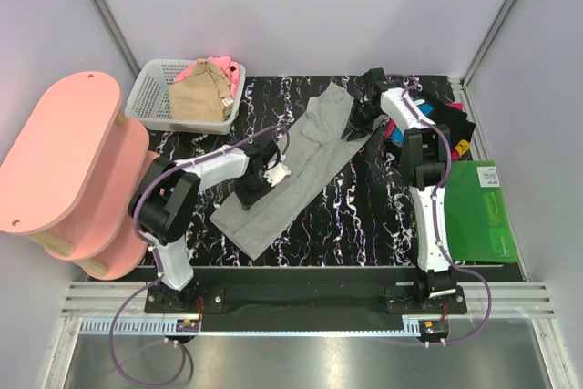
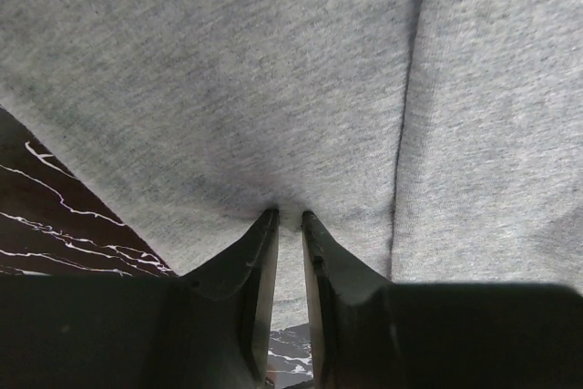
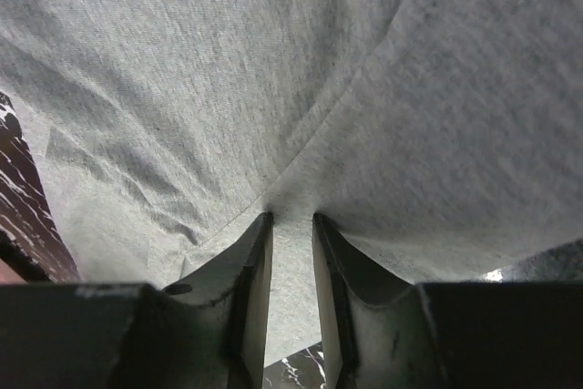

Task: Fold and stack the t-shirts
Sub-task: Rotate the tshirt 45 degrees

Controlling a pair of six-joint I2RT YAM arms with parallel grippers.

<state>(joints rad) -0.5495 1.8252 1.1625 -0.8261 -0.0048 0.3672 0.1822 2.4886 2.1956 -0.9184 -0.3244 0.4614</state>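
Observation:
The light-grey t-shirt (image 1: 301,166) lies as a long folded strip slanting across the black marbled table. My left gripper (image 1: 258,179) is shut on its near left edge; the left wrist view shows grey cloth (image 2: 273,88) pinched between the fingertips (image 2: 289,218). My right gripper (image 1: 362,120) is part open at the shirt's far right edge; grey cloth (image 3: 301,88) is at my right gripper's tips (image 3: 290,218). A tan t-shirt (image 1: 198,97) and a pink t-shirt (image 1: 232,70) lie in the basket. The black printed t-shirt (image 1: 451,125) lies at the far right behind the right arm.
A white lattice basket (image 1: 150,97) stands at the back left. A pink three-tier stand (image 1: 64,161) is at the left. A flat green board (image 1: 483,211) lies at the right edge. The table (image 1: 364,216) has a black marbled surface.

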